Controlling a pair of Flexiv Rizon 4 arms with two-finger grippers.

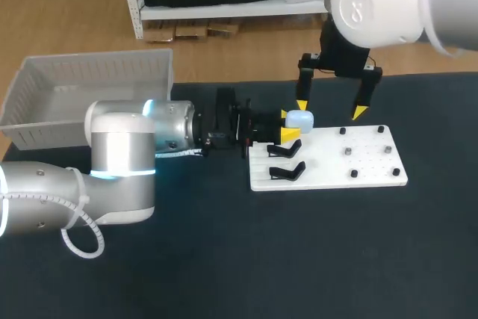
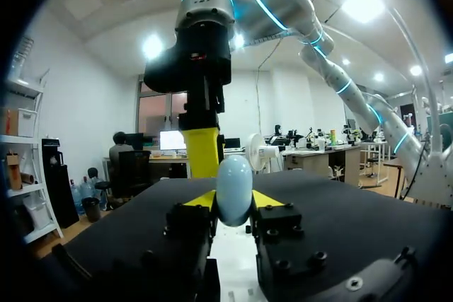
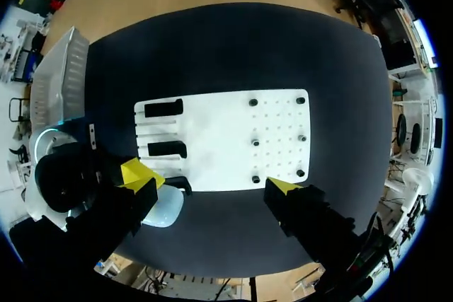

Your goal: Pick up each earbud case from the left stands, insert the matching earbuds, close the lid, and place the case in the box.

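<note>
left hand (image 1: 289, 125) clamped on case (image 2: 233, 189) by stands (image 1: 286, 172) | right hand (image 1: 331, 110) apart above board (image 1: 373, 162) | only boxing left

the case (image 1: 300, 119) is a small pale blue pebble shape, smooth and rounded, lid shut. it stands on end between the yellow tips of the left gripper (image 1: 288, 125), which touch it from both sides, at the far left corner of the white board (image 1: 328, 163). whether it rests on anything under it cannot be told. two black stands (image 1: 287, 172) lie on the board's left part, just near of the case, both bare. six small dark knobs (image 1: 348, 152) sit in two rows on the board's right half; too small to tell whether they are earbuds. the box (image 1: 89, 72), a pale grey bin with ribbed walls, sits far left, well apart from the board.
</note>
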